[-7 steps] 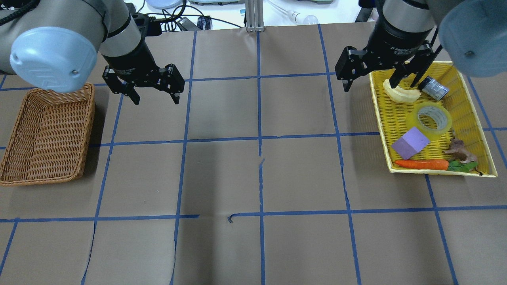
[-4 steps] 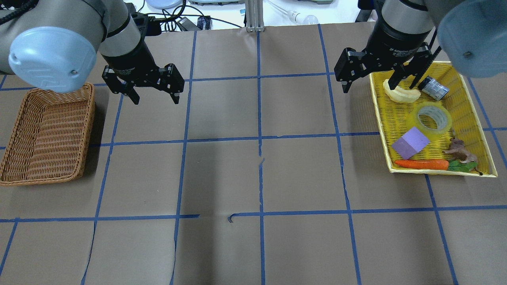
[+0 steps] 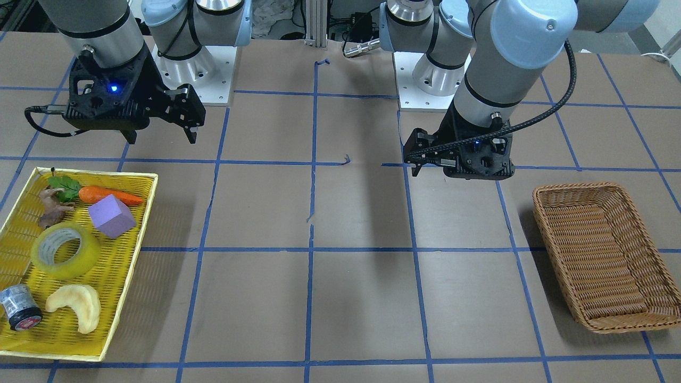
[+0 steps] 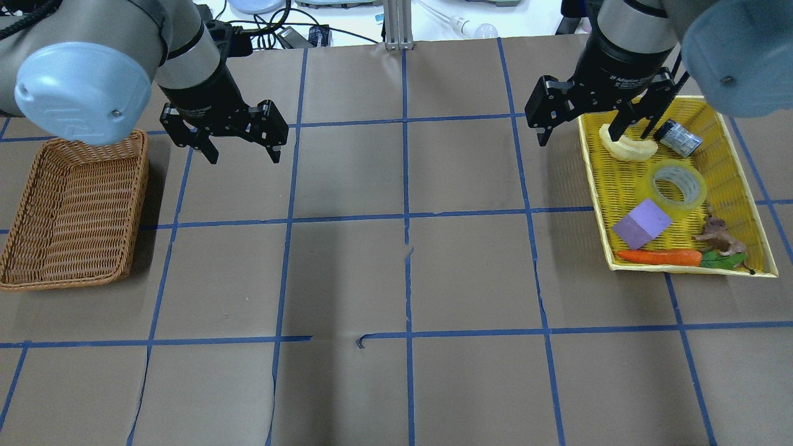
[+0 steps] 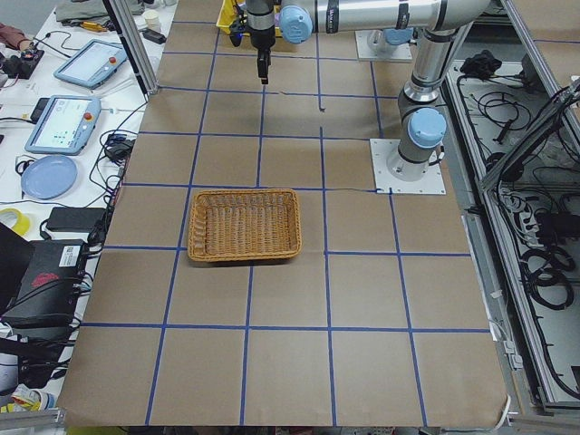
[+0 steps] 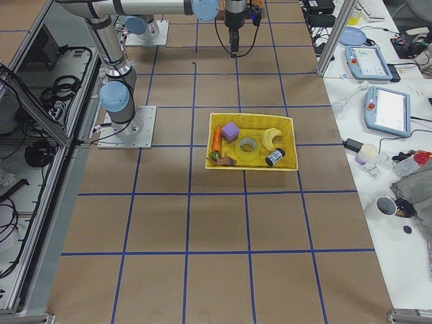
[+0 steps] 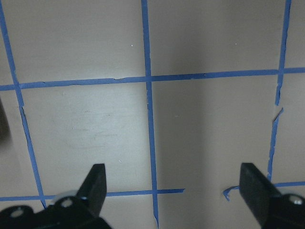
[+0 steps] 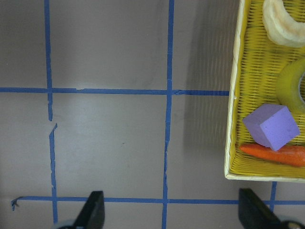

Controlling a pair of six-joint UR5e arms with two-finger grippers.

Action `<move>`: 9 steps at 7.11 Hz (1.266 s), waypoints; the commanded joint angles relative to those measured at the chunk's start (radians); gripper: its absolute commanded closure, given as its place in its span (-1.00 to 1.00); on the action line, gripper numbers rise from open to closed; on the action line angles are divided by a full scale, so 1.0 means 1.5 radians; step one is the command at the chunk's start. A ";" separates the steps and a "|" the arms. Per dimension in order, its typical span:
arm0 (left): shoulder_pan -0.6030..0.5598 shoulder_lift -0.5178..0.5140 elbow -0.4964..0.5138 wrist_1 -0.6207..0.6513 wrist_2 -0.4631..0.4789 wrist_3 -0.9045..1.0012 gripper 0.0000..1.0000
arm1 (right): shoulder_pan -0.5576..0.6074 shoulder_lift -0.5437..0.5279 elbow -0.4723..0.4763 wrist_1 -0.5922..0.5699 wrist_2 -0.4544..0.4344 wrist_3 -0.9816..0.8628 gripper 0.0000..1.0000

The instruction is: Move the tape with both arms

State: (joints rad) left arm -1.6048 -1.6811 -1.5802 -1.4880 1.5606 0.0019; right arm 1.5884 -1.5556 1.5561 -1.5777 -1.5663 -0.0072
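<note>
The tape [image 4: 678, 186] is a translucent yellow roll lying flat in the yellow tray [image 4: 591, 179] at the right. It also shows in the front-facing view [image 3: 65, 250] and partly at the right edge of the right wrist view [image 8: 291, 86]. My right gripper [image 4: 579, 135] is open and empty. It hangs above bare table beside the tray, to the left of the tape, and does not touch it. My left gripper [image 4: 243, 156] is open and empty above bare table, to the right of the wicker basket [image 4: 68, 210].
The tray also holds a purple cube [image 4: 641, 224], a carrot [image 4: 660, 256], a pale curved piece [image 4: 627, 148], a small grey cylinder [image 4: 679, 137] and a toy animal [image 4: 718, 235]. The table is brown paper with blue tape lines.
My right gripper has stayed where it was. The left gripper and the objects have not visibly moved.
</note>
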 commanded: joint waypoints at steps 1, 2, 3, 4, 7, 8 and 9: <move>0.000 0.000 -0.001 0.000 0.000 0.000 -1.00 | -0.001 0.006 -0.013 0.015 0.000 0.000 -0.96; 0.000 0.000 -0.001 0.000 0.000 0.000 -1.00 | -0.001 0.006 -0.015 0.017 -0.001 0.000 -0.96; 0.000 0.000 -0.001 0.000 0.000 0.000 -1.00 | -0.016 0.009 -0.016 0.019 -0.002 -0.002 -0.96; 0.000 0.000 -0.001 0.000 0.000 0.000 -1.00 | -0.035 0.010 -0.021 0.044 -0.001 -0.007 -0.96; 0.000 0.000 -0.001 0.000 0.000 0.000 -1.00 | -0.041 0.023 -0.046 0.068 0.000 -0.017 -0.95; 0.000 0.000 -0.001 0.000 0.000 0.000 -1.00 | -0.042 0.023 -0.046 0.071 0.000 -0.018 -0.97; 0.000 0.000 -0.001 0.000 0.000 0.000 -1.00 | -0.041 0.024 -0.046 0.069 0.001 -0.018 -0.98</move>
State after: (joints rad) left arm -1.6045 -1.6812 -1.5815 -1.4880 1.5601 0.0015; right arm 1.5262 -1.5220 1.4878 -1.4762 -1.5658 -0.0318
